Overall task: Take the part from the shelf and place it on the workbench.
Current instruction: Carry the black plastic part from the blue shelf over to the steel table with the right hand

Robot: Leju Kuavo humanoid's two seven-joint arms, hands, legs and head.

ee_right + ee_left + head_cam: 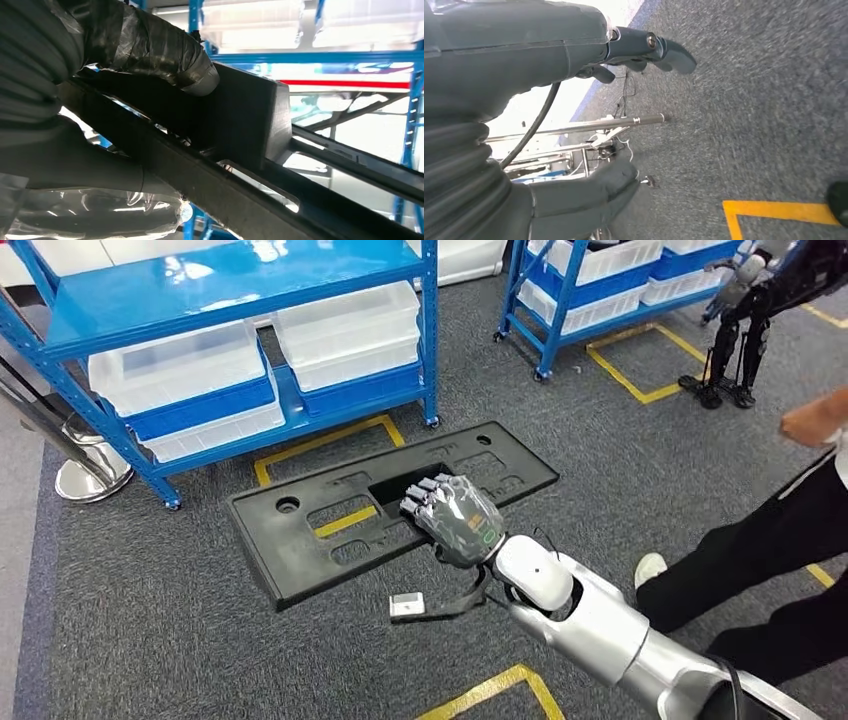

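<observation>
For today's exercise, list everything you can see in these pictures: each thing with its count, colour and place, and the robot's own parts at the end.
Part: one, black, long flat panel with cut-outs, held up over the carpet.
Shelf racks: two, blue, behind the part.
Bins: several, translucent white, on the racks.
Floor tape: yellow lines on grey carpet.
Small robot: one, dark, standing far right.
Person: one, dark trousers, right edge.
Right hand: grey, grips the part.
Left hand: grey, holds nothing.

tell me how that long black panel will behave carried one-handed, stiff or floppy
Probably stiff: the black panel stays flat though the right hand grips only its middle cutout. Likely light for its size, being thin with many openings. Its length may make it swing or tilt near the blue shelf.
</observation>
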